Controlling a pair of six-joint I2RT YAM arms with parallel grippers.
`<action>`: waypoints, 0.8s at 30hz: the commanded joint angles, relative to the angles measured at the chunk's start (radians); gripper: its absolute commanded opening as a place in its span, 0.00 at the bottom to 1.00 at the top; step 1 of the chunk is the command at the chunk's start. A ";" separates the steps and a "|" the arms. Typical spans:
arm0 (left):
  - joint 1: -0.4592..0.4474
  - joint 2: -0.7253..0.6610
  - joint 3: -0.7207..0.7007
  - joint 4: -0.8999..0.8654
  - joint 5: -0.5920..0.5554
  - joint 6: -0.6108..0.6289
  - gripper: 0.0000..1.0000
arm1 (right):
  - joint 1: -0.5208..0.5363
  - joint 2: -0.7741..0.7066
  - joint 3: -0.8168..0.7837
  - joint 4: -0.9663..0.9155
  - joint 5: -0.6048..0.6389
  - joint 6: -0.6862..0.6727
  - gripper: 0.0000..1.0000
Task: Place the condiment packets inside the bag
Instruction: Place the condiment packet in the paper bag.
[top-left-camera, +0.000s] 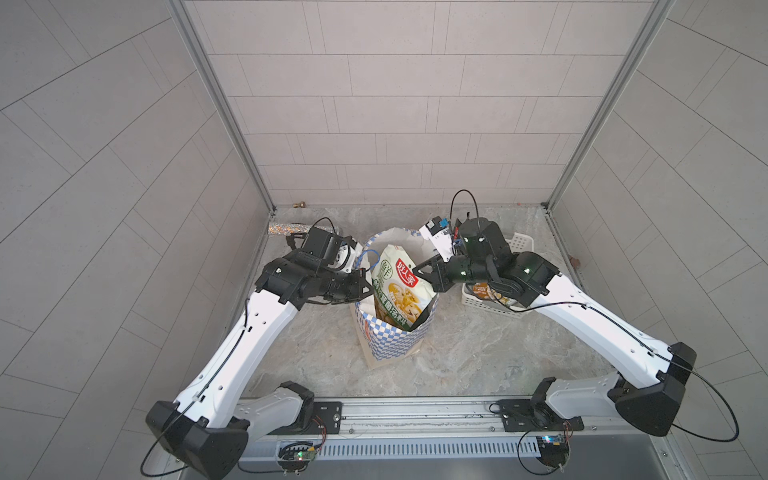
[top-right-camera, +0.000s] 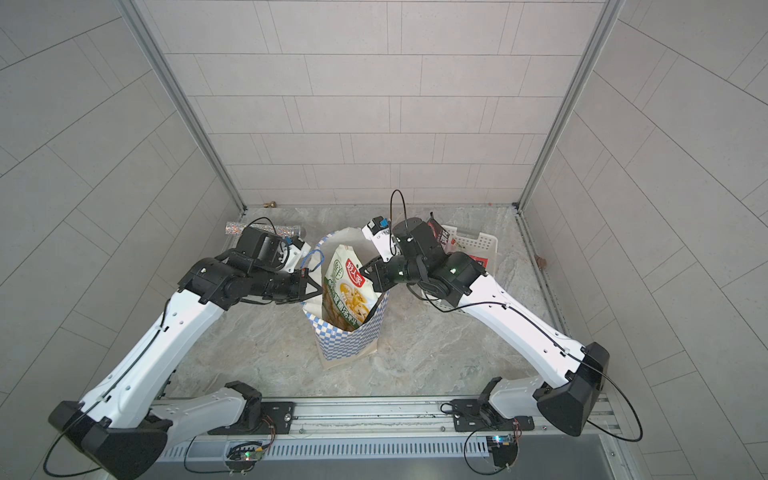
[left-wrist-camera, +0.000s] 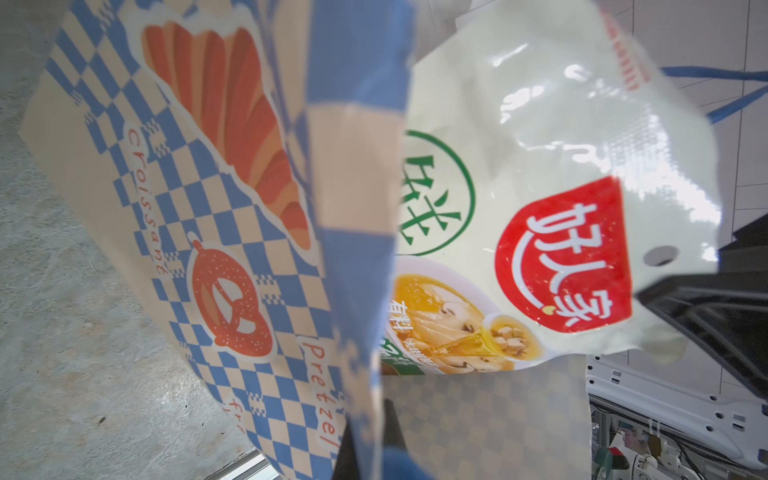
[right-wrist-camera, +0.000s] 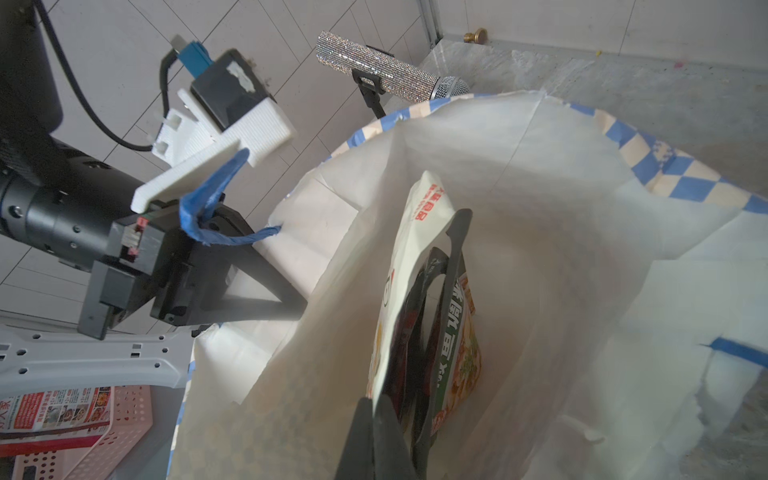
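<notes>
Left jaws pressed together on the rim of the bag (top-left-camera: 395, 345), on the side facing the left arm (top-left-camera: 249, 345); one blue cord handle (right-wrist-camera: 232, 241) loops over them. Right jaws pinched on the upper edge of the white-green packet (top-left-camera: 399, 291), which stands tilted in the bag's open mouth, its lower part inside and its top above the rim in both top views. The bag stands upright in the middle of the bench (top-left-camera: 478, 361); its blue-and-white checks carry croissant and pretzel pictures in the left wrist view. The right wrist view looks down the white lining along the held packet; whether other packets lie beneath it cannot be told. Just beside the bag, under the right arm (top-left-camera: 602, 328), a white perforated basket (top-left-camera: 517, 243) holds a black-and-red packet (top-right-camera: 440, 237) and an orange-toned packet (top-left-camera: 482, 291). A glitter-covered microphone (right-wrist-camera: 374, 70) lies at the bench's far left corner, behind the left arm.
</notes>
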 joint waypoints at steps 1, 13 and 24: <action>-0.008 -0.028 0.028 0.071 0.065 0.030 0.00 | 0.001 -0.021 0.009 0.039 0.051 0.016 0.00; -0.045 -0.014 0.066 0.152 0.074 -0.045 0.00 | 0.001 -0.081 -0.037 0.099 0.046 0.094 0.17; -0.044 -0.047 0.097 0.002 -0.271 0.005 0.00 | -0.125 -0.211 -0.033 0.011 0.147 0.040 0.42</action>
